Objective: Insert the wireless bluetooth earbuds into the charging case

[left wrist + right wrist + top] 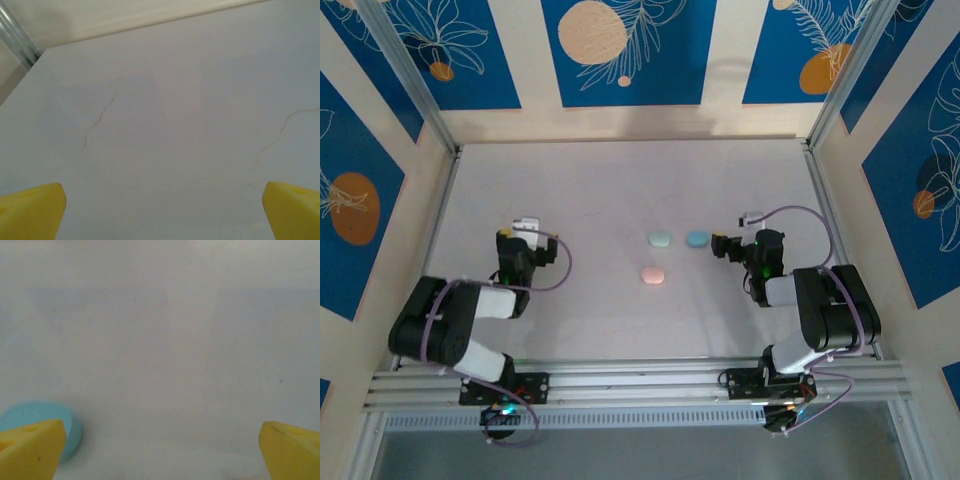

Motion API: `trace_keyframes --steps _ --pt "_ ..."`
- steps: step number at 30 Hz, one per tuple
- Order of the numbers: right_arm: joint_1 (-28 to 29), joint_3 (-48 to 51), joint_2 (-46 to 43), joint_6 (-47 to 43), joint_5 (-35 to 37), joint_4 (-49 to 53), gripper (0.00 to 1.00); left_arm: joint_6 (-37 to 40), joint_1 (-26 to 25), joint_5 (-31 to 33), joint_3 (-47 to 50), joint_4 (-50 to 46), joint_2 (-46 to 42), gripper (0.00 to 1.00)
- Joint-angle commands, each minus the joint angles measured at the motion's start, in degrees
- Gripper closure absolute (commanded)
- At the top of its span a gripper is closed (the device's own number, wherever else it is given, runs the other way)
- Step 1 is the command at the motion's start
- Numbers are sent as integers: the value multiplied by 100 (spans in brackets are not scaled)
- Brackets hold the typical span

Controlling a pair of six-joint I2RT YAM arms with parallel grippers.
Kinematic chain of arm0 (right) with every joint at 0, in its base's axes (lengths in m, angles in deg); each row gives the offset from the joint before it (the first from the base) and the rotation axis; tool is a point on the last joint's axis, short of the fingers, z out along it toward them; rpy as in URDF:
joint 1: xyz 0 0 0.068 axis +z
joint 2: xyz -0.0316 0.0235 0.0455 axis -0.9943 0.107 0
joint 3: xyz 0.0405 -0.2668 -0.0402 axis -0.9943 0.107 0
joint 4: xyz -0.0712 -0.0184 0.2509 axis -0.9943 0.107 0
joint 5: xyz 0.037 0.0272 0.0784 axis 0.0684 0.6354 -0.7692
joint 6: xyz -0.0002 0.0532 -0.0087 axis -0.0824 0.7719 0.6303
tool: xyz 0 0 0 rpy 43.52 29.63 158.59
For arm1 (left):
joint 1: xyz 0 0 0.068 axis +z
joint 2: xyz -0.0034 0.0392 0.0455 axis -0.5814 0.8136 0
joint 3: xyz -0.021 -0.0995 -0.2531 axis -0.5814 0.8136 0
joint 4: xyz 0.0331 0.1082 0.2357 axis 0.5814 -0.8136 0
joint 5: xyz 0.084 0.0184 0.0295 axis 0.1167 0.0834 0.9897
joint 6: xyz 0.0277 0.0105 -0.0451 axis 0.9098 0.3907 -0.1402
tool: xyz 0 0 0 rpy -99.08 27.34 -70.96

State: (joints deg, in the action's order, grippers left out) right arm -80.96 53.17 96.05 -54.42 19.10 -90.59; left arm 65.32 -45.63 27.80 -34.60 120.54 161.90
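This looks like a robot test booth in a lab. A plain white table (620, 320) is boxed in by walls (630, 50) with blue flower pictures. Metal rails (640, 380) hold a left arm (445, 330) and a right arm (830, 310) with purple wires.

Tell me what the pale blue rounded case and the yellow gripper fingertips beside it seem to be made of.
The pale blue rounded case: probably moulded plastic, satin finish; even colour, smooth rounded edge, no sharp glare. The yellow fingertips: perhaps soft rubber or foam, matte; dull surface with tiny dark specks. Neither is certain from looks.
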Motion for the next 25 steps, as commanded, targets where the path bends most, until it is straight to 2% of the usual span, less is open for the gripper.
trace_keyframes --steps 1,3,5,8,9,11,18,25 --pt "-202 -264 -33 364 234 29 1 -47 208 -319 157 830 44 0" --pt "-134 -246 -13 369 493 -28 1 -258 501 -689 -162 433 158 0" --pt "-43 -204 3 420 901 -147 1 -531 705 -775 -429 -392 17 0" --pt "-34 -203 -1 435 940 -131 1 -499 701 -786 -384 -188 76 0" --pt "-35 -203 -11 444 938 -123 1 -428 709 -992 -403 -132 113 0" --pt "-35 -203 -14 436 928 -123 1 -195 719 -1628 -620 -624 89 0" --pt "18 -201 -1 392 998 -152 1 -318 679 -1130 -472 -298 90 0" --pt "-26 -212 -1 418 927 -111 1 -330 684 -1131 -445 -256 92 0"
